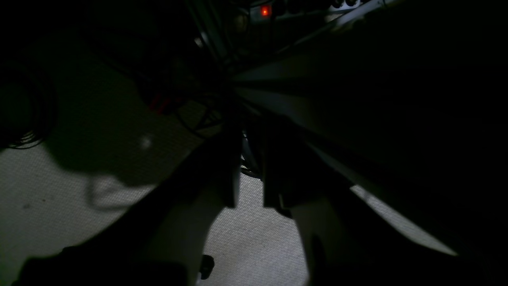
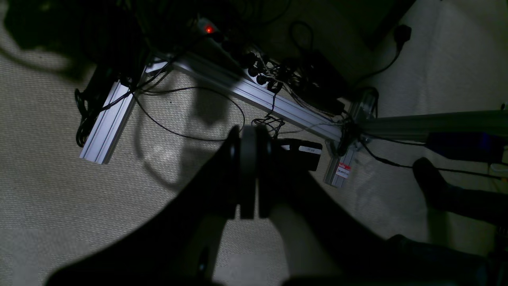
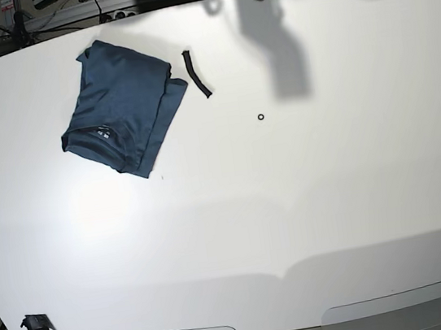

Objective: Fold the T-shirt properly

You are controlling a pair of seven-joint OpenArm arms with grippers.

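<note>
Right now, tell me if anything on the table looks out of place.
The T-shirt is folded but lies askew near the far corner, turned at an angle to the table edge. A short black strip and a small ring lie loose beside it.

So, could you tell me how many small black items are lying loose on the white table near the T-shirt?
2: a black strip just right of the folded T-shirt, and a small ring farther right.

Base overhead on table [image 3: 292, 204]; both wrists face floor, dim, perhaps below.
</note>
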